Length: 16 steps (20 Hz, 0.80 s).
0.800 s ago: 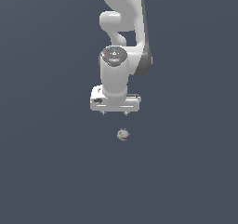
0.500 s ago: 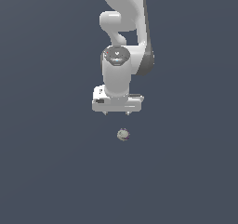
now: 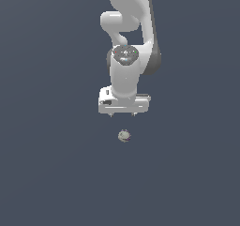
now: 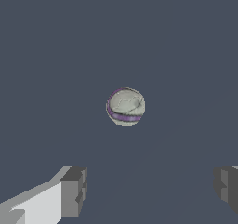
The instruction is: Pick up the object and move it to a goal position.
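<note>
Claw (image 3: 122, 114) spread wide above ball (image 3: 124, 136), apart, untouched.

Exterior view distant, wrist view close, both showing ball (image 3: 124, 136)

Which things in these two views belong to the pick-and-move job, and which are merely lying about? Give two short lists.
Belonging to the job:
- ball, grey-white with a purple band, lying free on the floor
- gripper, jaws open, not touching the ball

Lying about:
- nothing else; only the plain dark floor
</note>
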### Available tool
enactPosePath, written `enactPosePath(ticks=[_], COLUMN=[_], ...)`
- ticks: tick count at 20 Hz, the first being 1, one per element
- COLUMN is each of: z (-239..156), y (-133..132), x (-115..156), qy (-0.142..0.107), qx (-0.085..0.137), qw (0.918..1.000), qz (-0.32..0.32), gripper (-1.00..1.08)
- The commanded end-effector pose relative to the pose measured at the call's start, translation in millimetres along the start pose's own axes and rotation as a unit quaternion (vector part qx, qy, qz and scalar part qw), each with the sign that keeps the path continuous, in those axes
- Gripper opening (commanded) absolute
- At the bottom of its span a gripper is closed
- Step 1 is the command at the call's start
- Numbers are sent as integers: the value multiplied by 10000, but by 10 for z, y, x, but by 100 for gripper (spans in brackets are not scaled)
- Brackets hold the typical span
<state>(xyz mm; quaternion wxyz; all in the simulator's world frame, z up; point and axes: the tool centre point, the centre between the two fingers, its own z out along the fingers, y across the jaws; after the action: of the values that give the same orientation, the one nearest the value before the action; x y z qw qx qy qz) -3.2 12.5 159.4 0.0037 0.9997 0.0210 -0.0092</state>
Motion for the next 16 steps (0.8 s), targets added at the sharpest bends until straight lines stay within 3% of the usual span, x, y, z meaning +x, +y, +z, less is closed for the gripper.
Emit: enactPosePath(ticks=[1,9,16], z=[24,219,503], y=[-4,-32,-68], x=[16,149,316], qy=[1,25,58], qx=[4,29,48], qw=[10000,9983,9914], qz=[60,585,1305], gripper=[100,100,100])
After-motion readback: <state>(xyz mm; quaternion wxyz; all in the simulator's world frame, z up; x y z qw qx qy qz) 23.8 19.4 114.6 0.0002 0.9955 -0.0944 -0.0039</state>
